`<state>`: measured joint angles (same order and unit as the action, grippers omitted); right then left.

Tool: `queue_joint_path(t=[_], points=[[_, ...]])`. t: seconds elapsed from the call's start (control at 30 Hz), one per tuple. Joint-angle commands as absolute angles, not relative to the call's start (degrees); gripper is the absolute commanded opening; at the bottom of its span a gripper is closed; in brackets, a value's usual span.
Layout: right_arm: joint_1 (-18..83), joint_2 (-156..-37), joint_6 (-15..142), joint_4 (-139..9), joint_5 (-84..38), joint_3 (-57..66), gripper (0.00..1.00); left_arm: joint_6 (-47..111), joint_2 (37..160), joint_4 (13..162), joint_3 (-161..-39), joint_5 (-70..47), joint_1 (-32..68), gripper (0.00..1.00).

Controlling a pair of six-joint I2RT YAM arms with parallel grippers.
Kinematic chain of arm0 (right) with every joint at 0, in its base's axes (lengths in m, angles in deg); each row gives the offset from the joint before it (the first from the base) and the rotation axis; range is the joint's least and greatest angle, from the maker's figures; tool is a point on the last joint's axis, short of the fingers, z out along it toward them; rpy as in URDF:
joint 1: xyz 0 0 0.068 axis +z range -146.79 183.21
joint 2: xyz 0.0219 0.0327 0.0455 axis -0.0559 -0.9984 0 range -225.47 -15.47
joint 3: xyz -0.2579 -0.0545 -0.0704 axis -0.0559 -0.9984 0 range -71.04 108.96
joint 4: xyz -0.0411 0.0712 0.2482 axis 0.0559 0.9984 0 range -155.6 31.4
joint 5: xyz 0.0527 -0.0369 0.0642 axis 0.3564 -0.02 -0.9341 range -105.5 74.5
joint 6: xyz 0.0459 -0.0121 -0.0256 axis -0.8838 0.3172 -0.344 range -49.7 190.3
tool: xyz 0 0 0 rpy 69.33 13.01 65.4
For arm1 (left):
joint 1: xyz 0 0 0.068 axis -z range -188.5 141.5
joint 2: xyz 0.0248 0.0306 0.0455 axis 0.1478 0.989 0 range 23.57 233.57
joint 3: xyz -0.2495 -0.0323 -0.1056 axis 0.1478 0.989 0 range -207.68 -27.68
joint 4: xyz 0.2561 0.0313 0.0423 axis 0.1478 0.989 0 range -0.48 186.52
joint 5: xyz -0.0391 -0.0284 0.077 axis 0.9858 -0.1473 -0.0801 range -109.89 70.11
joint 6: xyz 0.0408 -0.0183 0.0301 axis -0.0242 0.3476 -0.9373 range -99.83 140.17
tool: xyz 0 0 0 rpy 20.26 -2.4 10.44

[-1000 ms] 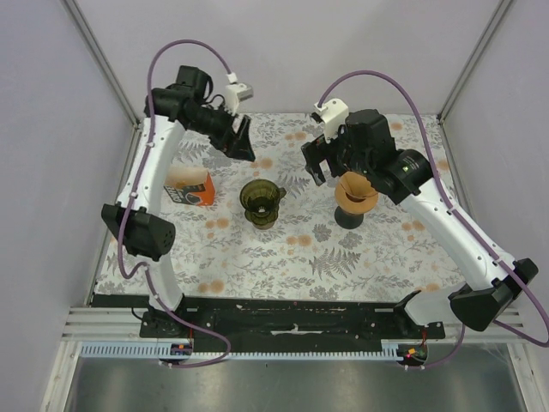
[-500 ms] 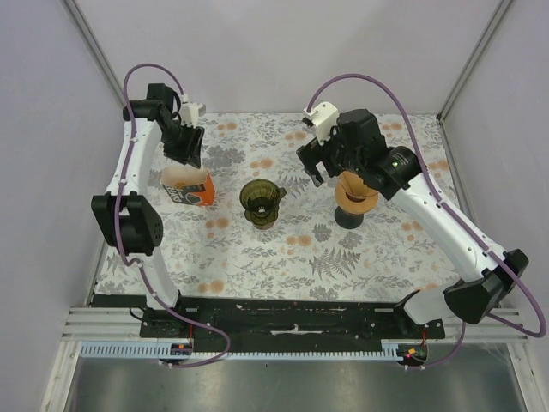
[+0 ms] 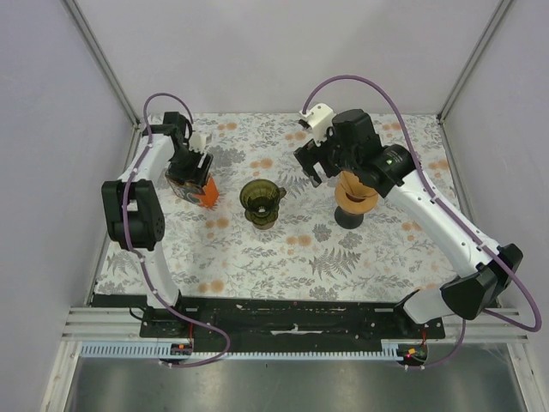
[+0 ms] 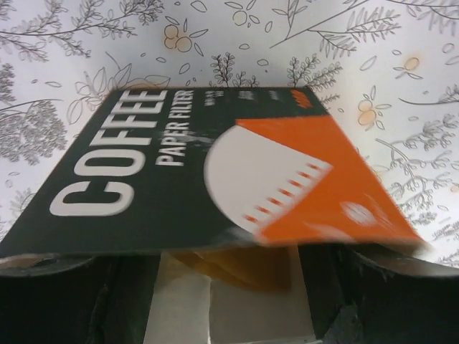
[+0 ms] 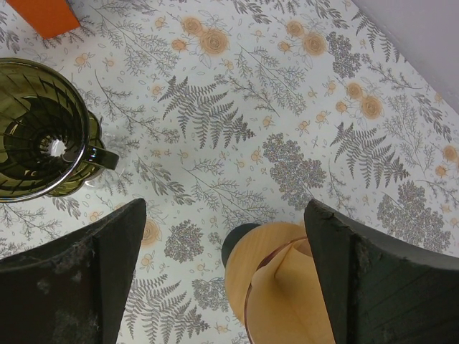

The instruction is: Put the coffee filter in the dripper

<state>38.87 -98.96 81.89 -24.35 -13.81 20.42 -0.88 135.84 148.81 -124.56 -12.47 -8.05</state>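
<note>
Coffee filter [image 4: 244, 272]: a brown paper edge shows inside the open end of the filter box [image 4: 186, 172], which lies on the worktop [image 3: 283, 249] left of the green dripper [image 3: 261, 199]. The left gripper [image 4: 229, 287] is at that opening, jaws spread apart. Right of the dripper, the right gripper [image 5: 222, 222] hangs with jaws wide open over a brown cone [image 5: 280, 301] on a black stand.
</note>
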Motion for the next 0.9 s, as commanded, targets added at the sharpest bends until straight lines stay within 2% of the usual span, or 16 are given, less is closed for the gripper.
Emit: queue_joint_path(t=[0.0,0.1,0.17,0.23,0.37,0.4,0.87], points=[[38.8,-98.5,81.0,-25.3,-14.6,22.8,0.98,2.3,137.4,140.6,-120.4,-13.0,-8.1,0.79],[38.8,-98.1,80.3,-24.9,-14.5,22.3,0.98,2.8,137.9,138.9,-118.1,-13.8,-8.1,0.77],[38.8,-97.9,79.9,-25.0,-14.5,22.1,0.98,3.0,137.9,137.7,-117.0,-14.2,-8.1,0.68],[38.8,-97.8,79.6,-25.0,-14.7,22.2,0.98,3.4,137.6,137.5,-117.0,-13.0,-8.1,0.50],[38.7,-97.8,79.3,-24.9,-15.1,22.4,0.98,4.4,135.5,137.7,-118.4,-11.1,-8.1,0.05],[38.7,-97.8,79.3,-24.9,-15.0,22.4,0.98,4.5,134.8,137.9,-118.8,-10.8,-8.2,0.02],[38.8,-98.1,79.5,-24.6,-15.2,22.2,0.98,4.5,130.0,142.5,-126.7,-6.6,-10.5,0.02]])
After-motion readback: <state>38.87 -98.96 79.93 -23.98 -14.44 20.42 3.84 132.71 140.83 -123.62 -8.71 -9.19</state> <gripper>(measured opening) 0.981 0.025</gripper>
